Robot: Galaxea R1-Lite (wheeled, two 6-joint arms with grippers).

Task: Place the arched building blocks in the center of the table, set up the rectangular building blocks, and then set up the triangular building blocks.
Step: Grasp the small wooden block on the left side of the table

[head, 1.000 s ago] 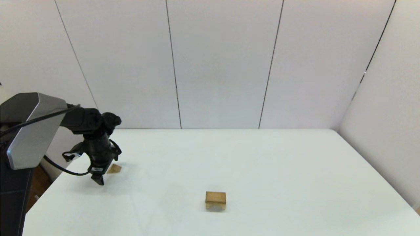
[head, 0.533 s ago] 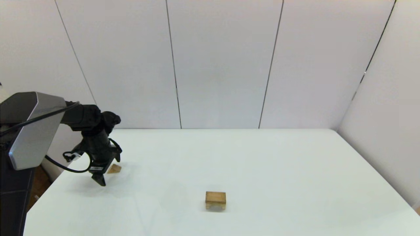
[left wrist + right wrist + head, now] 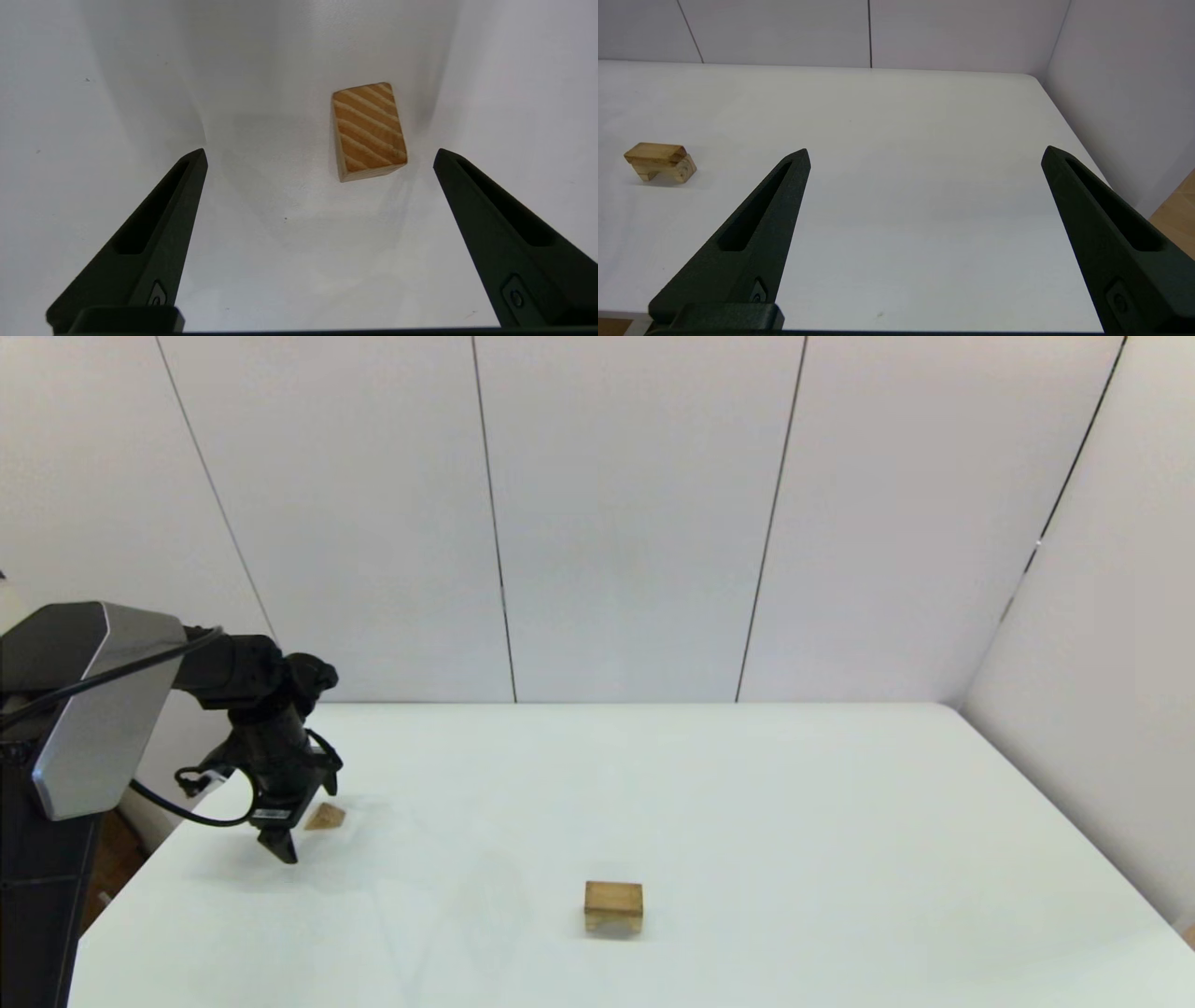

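Head view showed the white table (image 3: 747, 784) with a two-block stack near its middle, toward six o'clock from the centre. In the right wrist view that stack read as the rectangular building blocks (image 3: 655, 152), a flat slab, lying across the top of the arched building blocks (image 3: 668, 170), whose cutout faced the tabletop. So the first two steps looked done, as far as could be judged; only the third remained.

The triangular building blocks (image 3: 326, 817) lay alone toward nine o'clock, close to the table's left edge and well apart from the stack. In the left wrist view it (image 3: 369, 130) showed a striped grain face and rested flat on the table, untouched.

The left gripper (image 3: 280, 845) hung over that corner, its arm reaching in from the left with the wrist bent so the fingers pointed down at the surface. Its two fingers (image 3: 159, 233) were spread wide and held nothing; the prism sat between their lines but nearer the far finger, off the midline, and beyond the tips. A grasp would probably call for a small sideways correction and a descent before the fingers came together.

The right gripper (image 3: 924, 154) was parked high off the table's near right side, fingers apart and empty.
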